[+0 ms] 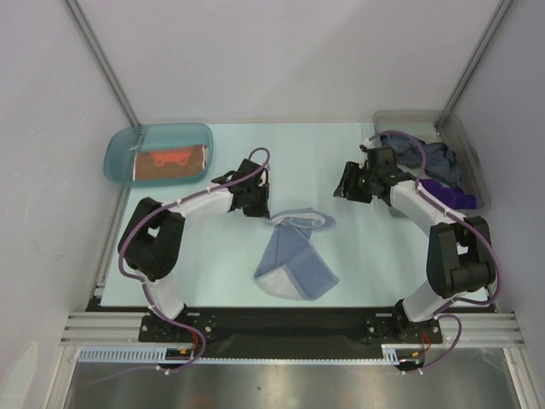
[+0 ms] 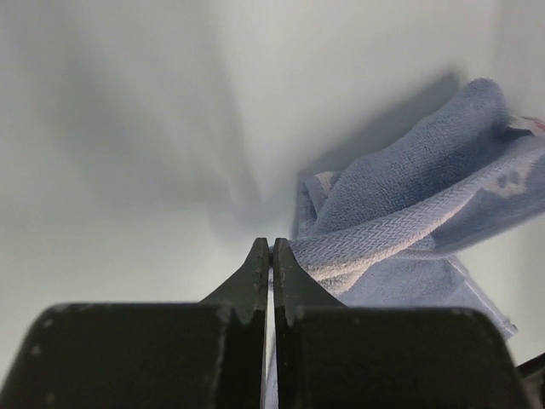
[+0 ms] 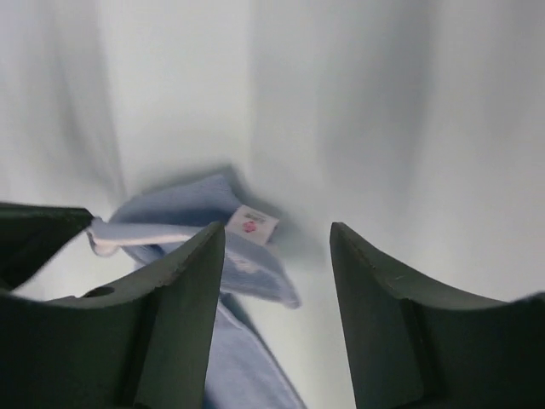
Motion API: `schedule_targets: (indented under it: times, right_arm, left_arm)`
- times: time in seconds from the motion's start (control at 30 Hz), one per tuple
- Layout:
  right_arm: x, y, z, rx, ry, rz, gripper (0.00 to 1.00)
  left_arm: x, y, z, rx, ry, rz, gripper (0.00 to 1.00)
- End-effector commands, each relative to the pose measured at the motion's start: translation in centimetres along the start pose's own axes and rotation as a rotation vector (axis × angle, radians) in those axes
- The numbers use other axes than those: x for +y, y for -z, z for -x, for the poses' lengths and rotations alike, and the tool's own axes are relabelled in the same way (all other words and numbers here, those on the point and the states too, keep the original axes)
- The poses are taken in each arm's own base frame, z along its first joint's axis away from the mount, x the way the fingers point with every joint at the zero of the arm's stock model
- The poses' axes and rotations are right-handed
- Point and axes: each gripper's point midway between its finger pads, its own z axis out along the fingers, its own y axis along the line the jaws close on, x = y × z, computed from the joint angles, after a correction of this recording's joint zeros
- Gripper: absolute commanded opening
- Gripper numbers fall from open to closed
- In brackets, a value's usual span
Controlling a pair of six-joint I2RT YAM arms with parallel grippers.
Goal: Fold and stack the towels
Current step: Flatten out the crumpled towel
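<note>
the pale blue-white terry towel (image 1: 294, 260) lies rumpled on the pale desk (image 1: 213, 247), near the middle and between the two arms. it is only loosely doubled over, with its far end bunched and twisted. your left fingers (image 2: 260, 266) are clenched tight, tips together at the towel's far-left corner, and the cloth is pinched between them. your right fingers (image 3: 204, 256) are released and spread, empty, hovering to the far right of the towel with its labelled corner in their view.

one orange-brown towel with red print (image 1: 170, 159) lies folded flat in the teal plastic tray (image 1: 115, 158) at far left. the deep purple towel (image 1: 451, 192) and the grey-blue towel (image 1: 430, 158) sit heaped in the clear grey bin (image 1: 464, 141) at far right.

you look to be at the folding of the second towel, early in the job. next, keep the left fingers shut, take the other far corner with the right side, and pull the cloth flat before you fold. a one-sided pinch would likely drag it into a worse bunch.
</note>
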Motion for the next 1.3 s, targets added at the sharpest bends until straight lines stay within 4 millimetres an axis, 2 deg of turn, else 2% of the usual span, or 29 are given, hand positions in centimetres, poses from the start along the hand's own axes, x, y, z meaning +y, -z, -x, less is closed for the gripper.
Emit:
schedule_targets:
  times: [0.0,0.03,0.07,0.1,0.17,0.23,0.27,0.33,0.4,0.43,0.5,0.57,0.6,0.63,0.7,0.77,0.8,0.9,1.1,1.27]
  right_arm:
    - [1.3,0.1,2.1,-0.085,-0.206,-0.165,0.59]
    - [2.0,0.0,2.3,-0.091,-0.251,-0.187,0.60]
    - [1.6,-0.1,2.1,-0.108,-0.287,-0.253,0.59]
    - [1.8,-0.3,1.3,-0.091,-0.371,-0.276,0.59]
    - [2.1,-0.7,-0.2,-0.071,-0.422,-0.296,0.57]
    - [2.7,-0.6,-0.6,-0.095,-0.449,-0.274,0.56]
    - [2.3,-0.8,-1.7,-0.094,-0.430,-0.284,0.55]
    - [2.3,-0.3,-1.9,-0.129,-0.396,-0.271,0.54]
    - [0.6,-0.2,-3.3,-0.123,-0.386,-0.296,0.54]
    - [0.6,0.5,-2.9,-0.143,-0.356,-0.273,0.54]
    - [0.2,0.5,-4.0,-0.125,-0.340,-0.209,0.55]
    - [0.8,1.1,-4.5,-0.121,-0.308,-0.135,0.59]
    - [0.4,0.9,-5.0,-0.133,-0.300,-0.123,0.60]
    - [1.0,0.8,-5.4,-0.122,-0.288,-0.083,0.61]
    - [2.2,0.7,-5.2,-0.136,-0.267,-0.002,0.61]
    - [2.2,0.2,-5.8,-0.122,-0.256,0.016,0.60]
    - [2.6,0.0,-5.3,-0.142,-0.242,0.047,0.59]
    - [2.7,-0.8,-5.7,-0.128,-0.238,0.086,0.55]
    - [2.2,-1.7,-5.8,-0.128,-0.217,0.095,0.52]
    - [0.9,-1.9,-6.7,-0.115,-0.198,0.034,0.55]
  left_arm:
    - [-2.3,1.2,1.8,-0.090,0.004,-0.079,0.00]
    - [-2.5,1.2,1.8,-0.090,0.002,-0.083,0.00]
    - [-2.6,1.3,1.8,-0.093,0.001,-0.085,0.00]
    - [-2.6,1.3,1.8,-0.091,0.001,-0.084,0.00]
    - [-2.6,1.2,1.8,-0.091,-0.002,-0.085,0.01]
    - [-2.5,1.0,1.7,-0.084,-0.004,-0.081,0.01]
    - [-2.6,1.0,1.7,-0.084,-0.007,-0.081,0.00]
    - [-2.5,0.9,1.7,-0.081,-0.008,-0.078,0.00]
    - [-2.6,1.1,1.9,-0.086,-0.009,-0.079,0.00]
    - [-2.7,1.2,2.0,-0.088,-0.009,-0.080,0.00]
    - [-2.6,1.3,2.2,-0.091,-0.010,-0.074,0.00]
    - [-3.0,1.4,2.6,-0.098,-0.012,-0.081,0.00]
    - [-2.9,1.4,2.6,-0.097,-0.011,-0.077,0.00]
    - [-3.0,1.5,2.9,-0.100,-0.011,-0.081,0.00]
    - [-3.1,1.4,2.9,-0.101,-0.004,-0.082,0.00]
    - [-3.3,1.4,3.1,-0.099,-0.002,-0.085,0.00]
    - [-3.3,1.4,3.0,-0.096,-0.002,-0.085,0.00]
    - [-3.2,1.3,3.1,-0.091,-0.003,-0.072,0.00]
    - [-3.0,1.6,3.7,-0.094,-0.008,-0.052,0.00]
    - [-3.0,1.6,4.0,-0.097,-0.010,-0.042,0.00]
